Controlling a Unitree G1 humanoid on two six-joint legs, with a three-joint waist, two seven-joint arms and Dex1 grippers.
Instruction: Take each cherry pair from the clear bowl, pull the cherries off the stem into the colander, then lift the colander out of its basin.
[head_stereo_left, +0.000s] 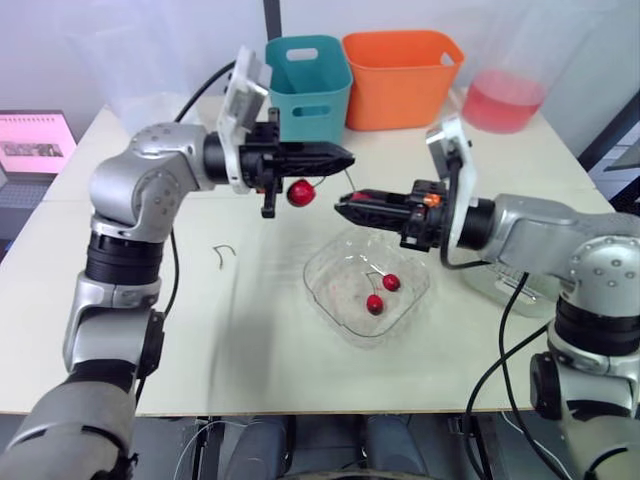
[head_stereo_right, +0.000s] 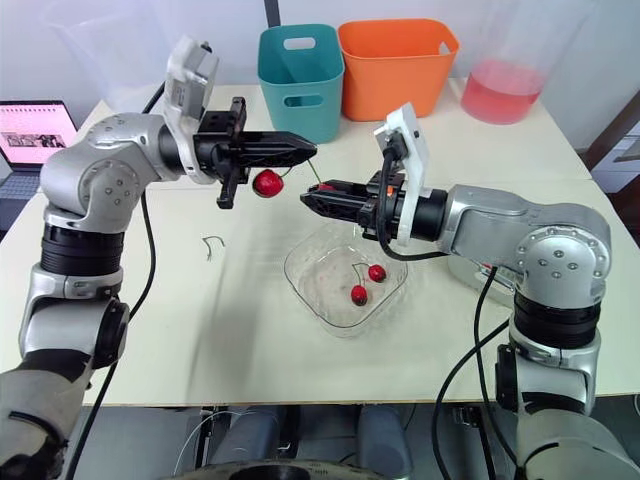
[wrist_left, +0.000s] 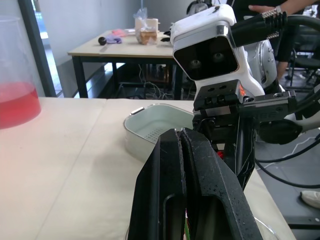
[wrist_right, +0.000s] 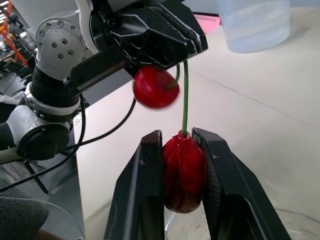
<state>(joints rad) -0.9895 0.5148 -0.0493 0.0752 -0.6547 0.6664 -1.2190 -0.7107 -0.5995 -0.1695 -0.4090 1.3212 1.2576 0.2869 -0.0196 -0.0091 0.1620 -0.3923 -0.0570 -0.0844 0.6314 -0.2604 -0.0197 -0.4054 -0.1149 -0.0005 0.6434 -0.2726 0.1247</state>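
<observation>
Pale surface with a teal bin and an orange bin at the far edge. A jug of pink liquid stands beside them and a laptop sits off to the left. Clear bowl sits in the middle of the surface with one cherry pair in it. A loose bare stem lies on the surface left of the bowl.

Both arms are raised above the bowl, tips facing each other. Left gripper has its fingers closed on the top of a green stem, and one cherry hangs just under them. Right gripper has its fingers clamped on the other cherry at the stem's lower end, with the stem running straight up between the two grippers. White colander sits in its basin on the right side of the surface, partly behind the right arm.
</observation>
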